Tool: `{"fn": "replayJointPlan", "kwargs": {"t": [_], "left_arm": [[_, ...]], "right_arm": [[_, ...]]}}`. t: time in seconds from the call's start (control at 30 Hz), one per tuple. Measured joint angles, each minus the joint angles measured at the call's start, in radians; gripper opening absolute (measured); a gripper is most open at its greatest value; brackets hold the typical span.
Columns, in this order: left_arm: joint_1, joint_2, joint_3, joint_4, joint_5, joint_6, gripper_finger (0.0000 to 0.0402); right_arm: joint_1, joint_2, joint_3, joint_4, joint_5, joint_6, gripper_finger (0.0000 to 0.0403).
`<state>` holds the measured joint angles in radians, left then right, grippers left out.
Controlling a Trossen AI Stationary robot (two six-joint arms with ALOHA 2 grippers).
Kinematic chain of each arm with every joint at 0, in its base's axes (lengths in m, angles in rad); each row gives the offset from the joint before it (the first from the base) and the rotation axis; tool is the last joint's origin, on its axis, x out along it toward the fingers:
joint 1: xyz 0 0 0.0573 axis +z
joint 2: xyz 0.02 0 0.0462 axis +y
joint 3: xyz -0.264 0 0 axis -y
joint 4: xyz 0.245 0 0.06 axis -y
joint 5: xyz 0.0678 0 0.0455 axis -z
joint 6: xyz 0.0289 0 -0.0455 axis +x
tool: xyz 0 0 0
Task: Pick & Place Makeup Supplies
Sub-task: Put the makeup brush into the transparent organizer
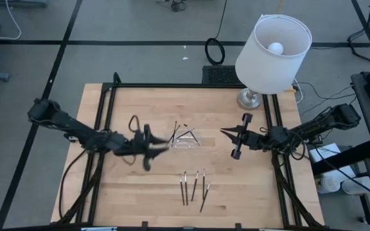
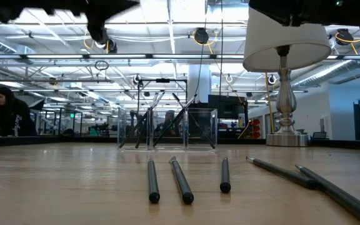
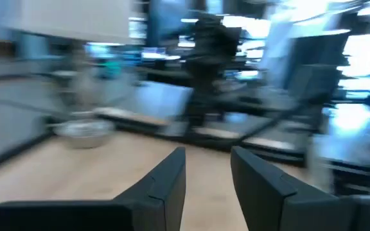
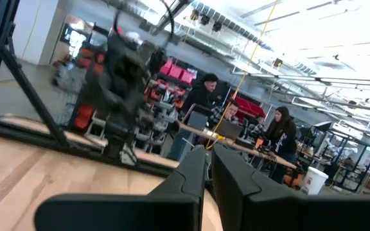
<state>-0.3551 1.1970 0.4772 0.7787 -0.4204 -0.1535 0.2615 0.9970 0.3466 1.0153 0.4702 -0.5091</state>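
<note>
**Thin sticks, careful grip**

Our left gripper (image 1: 154, 149) hovers left of the clear tray (image 1: 186, 138), fingers apart, holding nothing. Five makeup sticks (image 1: 194, 188) lie nearer on the table (image 1: 140, 192). They look light, stiff and rolling; we should pinch one mid-length. Our right gripper (image 1: 227, 133) waits closed, empty.

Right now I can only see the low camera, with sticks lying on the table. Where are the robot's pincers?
Observer: The left pincer is just beside the clear tray, on the left arm's side.
Operator: Is it holding anything?
Observer: No, its fingers stand apart with nothing between them.
Operator: And the other one?
Observer: The right pincer is shut and empty, on the tray's other side, near the lamp.
</note>
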Motion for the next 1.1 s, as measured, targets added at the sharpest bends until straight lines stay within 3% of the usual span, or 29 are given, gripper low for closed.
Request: {"fn": "replayJointPlan", "kwargs": {"t": [0.13,0.23,0.33,0.47,0.7,0.87,1.1], "left_arm": [[-0.123,-0.005,0.010,-0.014,0.039,-0.002,0.0131],[-0.184,0.039,0.011,-0.019,-0.045,0.008,0.0131],[-0.206,0.104,0.011,-0.031,-0.108,0.013,0.0131],[-0.183,0.212,0.011,-0.016,-0.106,-0.034,0.0131],[-0.116,0.401,0.011,-0.014,0.065,-0.192,0.0131],[-0.076,0.504,0.020,-0.020,0.088,-0.358,0.0131],[-0.052,0.590,0.177,-0.049,0.183,-0.246,0.0131]], "right_arm": [[0.000,0.000,0.000,-0.018,0.000,0.004,0.0020],[0.000,0.000,0.000,-0.024,0.000,0.044,0.0020],[0.000,0.000,0.000,-0.016,-0.002,0.069,0.0020],[0.000,0.000,0.000,-0.010,-0.001,0.082,0.0020],[-0.003,0.000,0.000,-0.065,0.000,0.198,0.0020],[-0.016,0.006,0.000,-0.074,0.000,0.182,0.0020],[-0.016,0.006,0.000,-0.052,-0.002,0.149,0.0020]]}}
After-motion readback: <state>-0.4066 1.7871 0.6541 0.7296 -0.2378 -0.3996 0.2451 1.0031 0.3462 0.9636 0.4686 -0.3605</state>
